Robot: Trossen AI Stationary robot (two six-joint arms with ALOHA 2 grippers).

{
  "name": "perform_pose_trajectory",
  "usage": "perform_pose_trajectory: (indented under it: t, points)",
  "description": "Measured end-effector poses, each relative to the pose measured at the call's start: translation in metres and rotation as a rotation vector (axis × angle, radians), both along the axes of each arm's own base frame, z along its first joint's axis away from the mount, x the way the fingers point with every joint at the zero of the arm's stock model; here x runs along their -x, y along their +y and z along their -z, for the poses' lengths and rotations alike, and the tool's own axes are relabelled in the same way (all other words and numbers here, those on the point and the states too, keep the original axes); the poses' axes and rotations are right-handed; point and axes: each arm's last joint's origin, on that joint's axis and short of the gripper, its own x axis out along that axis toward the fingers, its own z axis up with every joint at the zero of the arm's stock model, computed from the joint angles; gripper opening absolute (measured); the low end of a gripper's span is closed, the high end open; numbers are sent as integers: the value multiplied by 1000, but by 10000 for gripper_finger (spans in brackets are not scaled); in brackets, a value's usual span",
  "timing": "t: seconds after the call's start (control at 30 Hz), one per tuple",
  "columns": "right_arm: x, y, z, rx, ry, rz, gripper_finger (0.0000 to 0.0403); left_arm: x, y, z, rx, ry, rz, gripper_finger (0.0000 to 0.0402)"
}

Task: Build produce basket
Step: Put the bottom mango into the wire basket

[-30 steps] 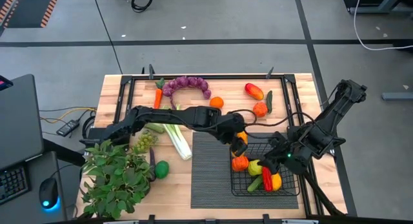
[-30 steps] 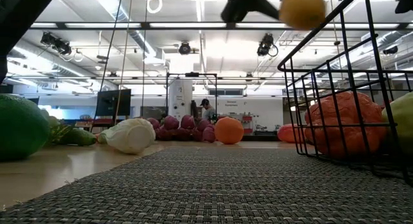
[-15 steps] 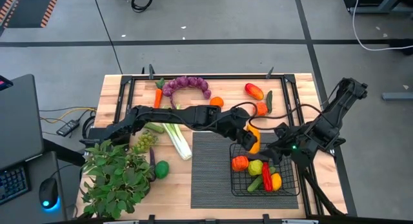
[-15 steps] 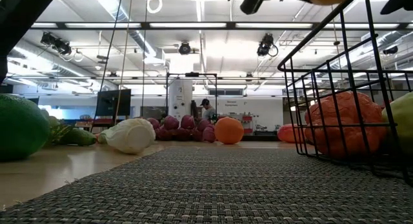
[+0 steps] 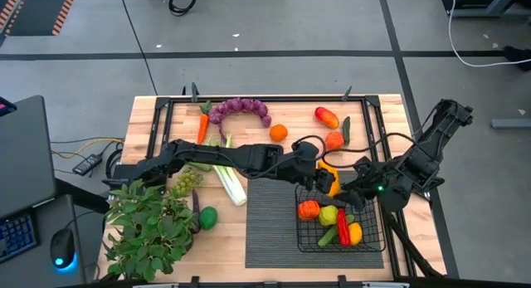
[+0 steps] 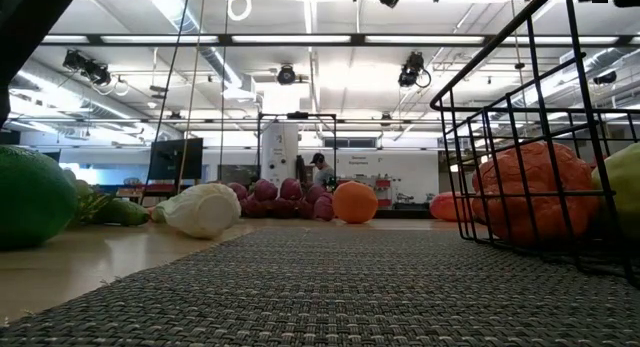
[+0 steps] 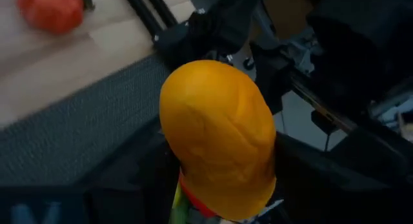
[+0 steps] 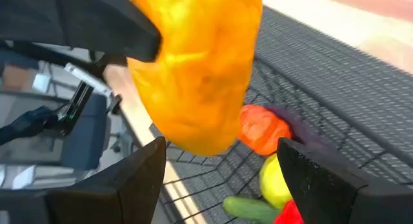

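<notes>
I have the left gripper (image 5: 325, 182) clamped on a yellow-orange pepper (image 7: 218, 137) above the basket (image 5: 373, 236) rim. I judge it light, smooth, slippery — grip its widest girth. Right gripper (image 5: 353, 198) waits alongside, fingers apart.

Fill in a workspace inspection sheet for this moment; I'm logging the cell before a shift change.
Surface: wooden table with a dark ribbed mat.
Job's things: basket on the mat holds several produce pieces; grapes, carrot, leek, orange lie loose.
Clutter: potted plant at the table's left near corner.
End effectors: left end effector shut on an orange pepper at the basket's far edge; right end effector open beside it.
Cables: black cable looped over the left arm.
Surroundings: a person far behind.
</notes>
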Motion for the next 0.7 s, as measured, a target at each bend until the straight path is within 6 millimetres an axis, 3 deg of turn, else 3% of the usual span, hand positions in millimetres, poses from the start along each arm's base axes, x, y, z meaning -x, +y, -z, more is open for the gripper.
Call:
perform_pose_trajectory:
  t: [0.43, 0.7]
  points:
    - [3, 4, 1, -8, 32, -68, 299, -1, -34, 26, 149, 89, -48, 232]
    - [5, 2, 3, -11, 64, -56, 299, 0, -40, 25, 30, 92, 38, 249]
